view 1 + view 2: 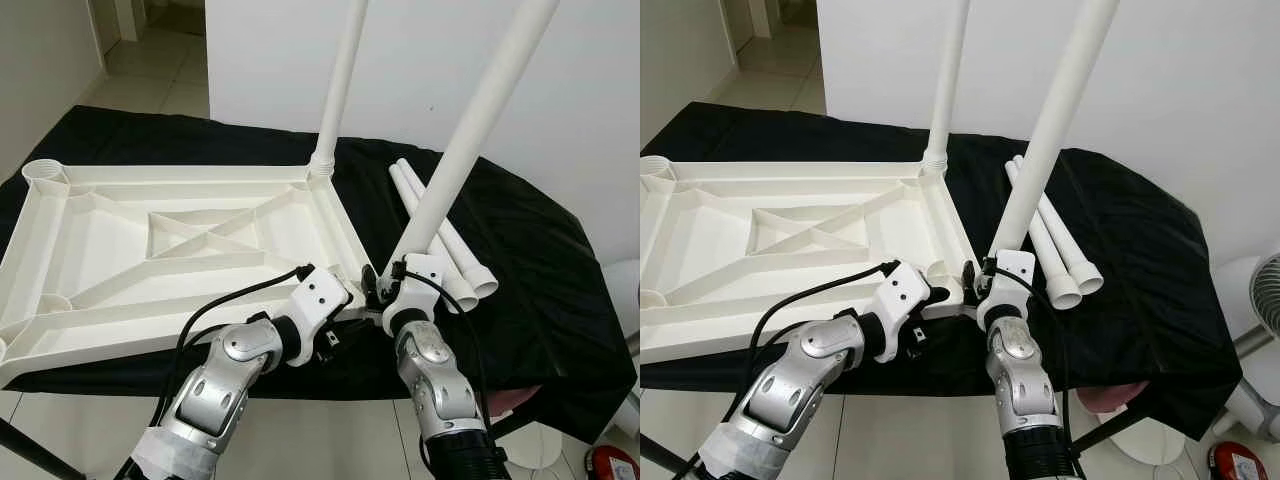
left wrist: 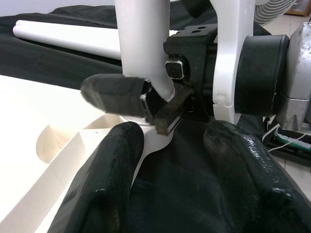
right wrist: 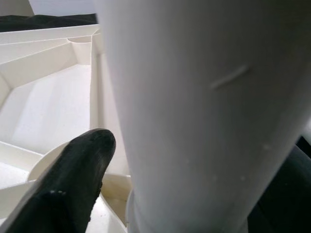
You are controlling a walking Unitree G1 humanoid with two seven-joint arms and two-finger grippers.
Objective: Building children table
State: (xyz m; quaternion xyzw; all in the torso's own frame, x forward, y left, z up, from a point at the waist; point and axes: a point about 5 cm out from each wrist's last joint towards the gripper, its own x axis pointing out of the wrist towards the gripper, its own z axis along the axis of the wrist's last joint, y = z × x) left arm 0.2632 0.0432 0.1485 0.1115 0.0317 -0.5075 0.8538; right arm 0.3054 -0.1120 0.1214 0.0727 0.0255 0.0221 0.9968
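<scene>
The white table top lies upside down on a black cloth. One white leg stands upright in the far right corner socket. A second leg leans over the near right corner, and my right gripper is open around it near its base; the right wrist view shows the leg beside a black finger. My left gripper is open just in front of that corner, its fingers spread wide. Two spare legs lie on the cloth.
A white wall rises close behind the work surface. A fan stands at the right and a red object sits on the floor below it. Tiled floor runs to a doorway at the back left.
</scene>
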